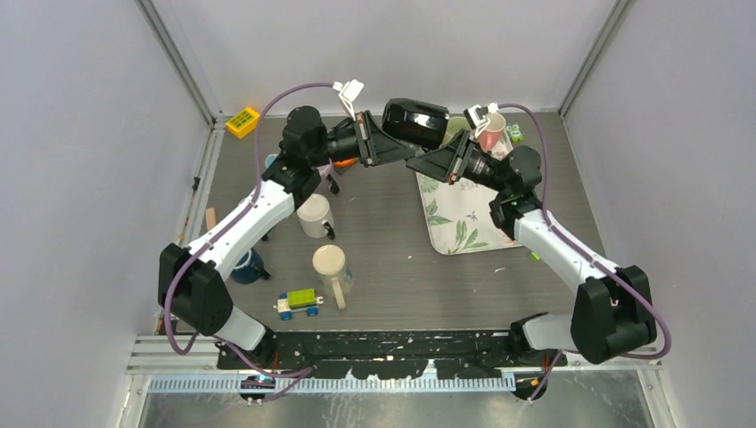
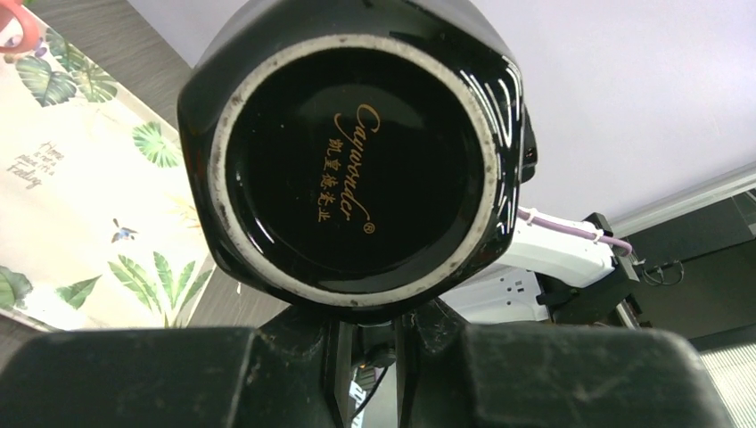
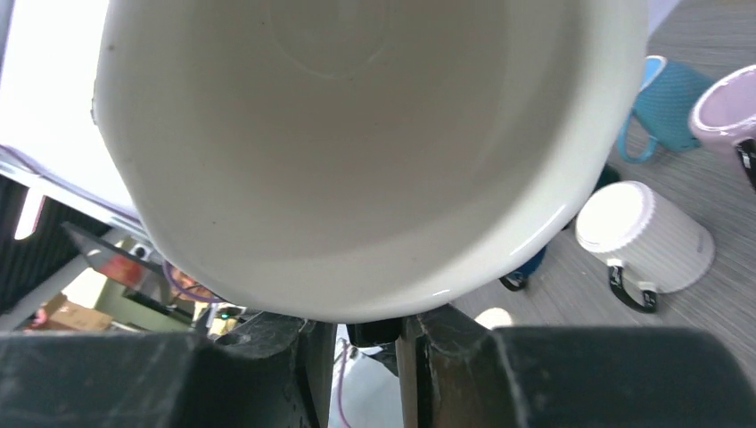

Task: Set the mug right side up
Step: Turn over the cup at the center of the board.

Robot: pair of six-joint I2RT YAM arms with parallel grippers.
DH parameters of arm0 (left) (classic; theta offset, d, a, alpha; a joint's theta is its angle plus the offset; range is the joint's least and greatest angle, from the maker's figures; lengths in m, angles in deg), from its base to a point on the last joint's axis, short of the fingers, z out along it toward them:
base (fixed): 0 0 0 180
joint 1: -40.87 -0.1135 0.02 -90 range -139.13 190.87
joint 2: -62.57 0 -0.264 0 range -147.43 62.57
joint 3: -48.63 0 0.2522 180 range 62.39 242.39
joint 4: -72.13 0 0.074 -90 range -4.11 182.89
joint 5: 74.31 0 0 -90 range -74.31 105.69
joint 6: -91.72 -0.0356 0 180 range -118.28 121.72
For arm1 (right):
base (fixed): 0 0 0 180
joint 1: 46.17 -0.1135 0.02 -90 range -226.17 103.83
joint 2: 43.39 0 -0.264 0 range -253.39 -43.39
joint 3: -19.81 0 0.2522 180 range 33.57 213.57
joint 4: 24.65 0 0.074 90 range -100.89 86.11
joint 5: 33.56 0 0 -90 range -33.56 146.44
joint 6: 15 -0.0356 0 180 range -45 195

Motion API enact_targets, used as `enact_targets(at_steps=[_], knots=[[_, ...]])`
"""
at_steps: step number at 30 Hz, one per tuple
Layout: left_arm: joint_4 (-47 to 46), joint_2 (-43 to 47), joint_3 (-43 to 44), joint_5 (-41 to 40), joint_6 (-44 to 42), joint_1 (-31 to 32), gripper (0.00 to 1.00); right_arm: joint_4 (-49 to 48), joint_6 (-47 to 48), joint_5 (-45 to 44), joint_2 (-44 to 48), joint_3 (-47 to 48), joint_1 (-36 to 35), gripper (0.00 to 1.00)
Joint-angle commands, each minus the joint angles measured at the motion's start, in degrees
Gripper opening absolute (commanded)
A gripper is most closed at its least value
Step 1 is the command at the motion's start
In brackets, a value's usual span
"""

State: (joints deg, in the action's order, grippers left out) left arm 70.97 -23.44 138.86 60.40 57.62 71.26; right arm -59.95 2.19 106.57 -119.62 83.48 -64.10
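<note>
aloft, left claw [image 2: 370,332] (narrowly closed) grips the black mug, right claw [image 3: 367,332] (part open) is around its handle.

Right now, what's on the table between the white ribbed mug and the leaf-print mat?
Nothing. The top view shows only bare grey table between the white ribbed mug and the leaf-print mat.

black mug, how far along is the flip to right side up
Done: the black mug is off the table, up in the air at the back. In hand: it lies on its side, base toward the left gripper, opening toward the right gripper; only the left is closed on it. Left: tip it fully upright and set it down.
</note>
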Motion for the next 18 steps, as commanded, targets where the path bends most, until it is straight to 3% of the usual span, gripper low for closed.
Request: enact_targets(at_steps=[1,10,14,18], knots=[[-6.19,0.57,-0.16,1.40,-2.26,0.28,0.00,14.56,13.39,-4.08,5.80,4.36,-0.54,0.31],[-10.32,-1.00,-2.27,1.35,0.89,0.27,0.00,25.83,21.63,-7.59,8.82,5.95,-1.21,0.02],[-11.38,-2.11,-1.89,1.43,2.57,0.28,0.01,29.20,24.05,-9.37,9.67,6.52,-1.51,0.01],[-12.50,-3.19,-2.02,0.43,4.04,0.28,0.24,34.99,26.99,-12.71,9.96,7.78,-1.75,0.01]])
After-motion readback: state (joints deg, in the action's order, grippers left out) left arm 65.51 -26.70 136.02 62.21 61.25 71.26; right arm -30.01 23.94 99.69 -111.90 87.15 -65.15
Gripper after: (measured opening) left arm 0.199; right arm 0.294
